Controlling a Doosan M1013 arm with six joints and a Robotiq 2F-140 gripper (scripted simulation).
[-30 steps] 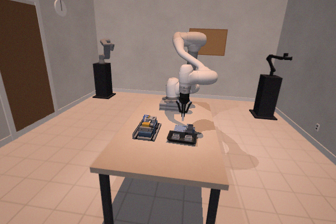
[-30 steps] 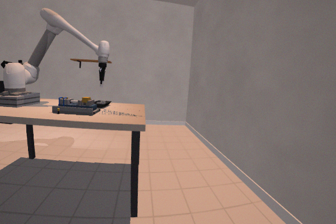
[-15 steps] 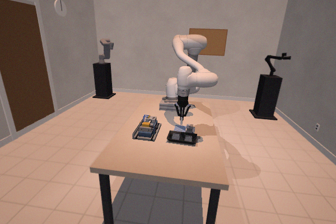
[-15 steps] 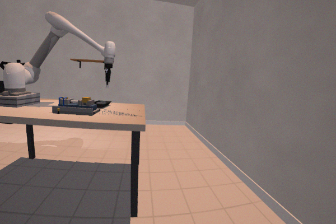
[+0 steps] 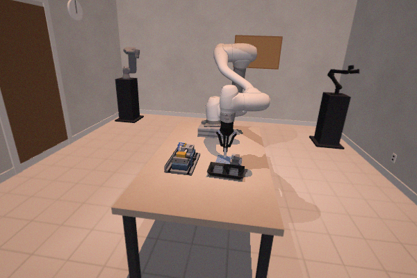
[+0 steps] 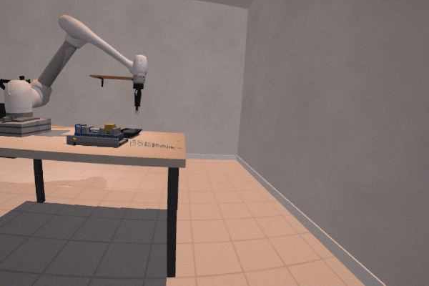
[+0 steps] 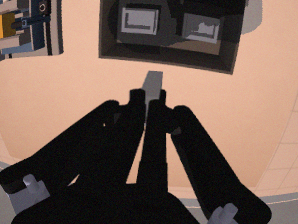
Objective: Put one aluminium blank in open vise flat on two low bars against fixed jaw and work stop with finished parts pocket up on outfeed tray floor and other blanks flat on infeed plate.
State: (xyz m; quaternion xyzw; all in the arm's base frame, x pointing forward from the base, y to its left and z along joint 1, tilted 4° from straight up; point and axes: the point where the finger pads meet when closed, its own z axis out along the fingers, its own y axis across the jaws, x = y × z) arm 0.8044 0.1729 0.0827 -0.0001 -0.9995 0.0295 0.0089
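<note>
My gripper [image 5: 225, 152] [image 6: 136, 109] [image 7: 155, 82] is shut and empty. It hangs well above the table, over the bare top just in front of the black outfeed tray [image 5: 226, 176] [image 7: 166, 62]. Two grey finished parts lie side by side in the tray, the left part [image 7: 140, 19] and the right part [image 7: 201, 30]. The pale blue infeed plate [image 5: 218, 160] lies behind the tray with a grey blank [image 5: 236, 158] on it. The vise [image 5: 182, 160] [image 6: 96, 135] [image 7: 32, 3] stands to the left with a brass blank [image 5: 181, 153] [image 6: 109, 126] [image 7: 5, 26] on it.
The arm's base stands on a grey pedestal [image 5: 208, 128] [image 6: 23, 126] at the table's far end. Two small idle arms on black pedestals [image 5: 128, 99] [image 5: 331, 118] stand on the floor away from the table.
</note>
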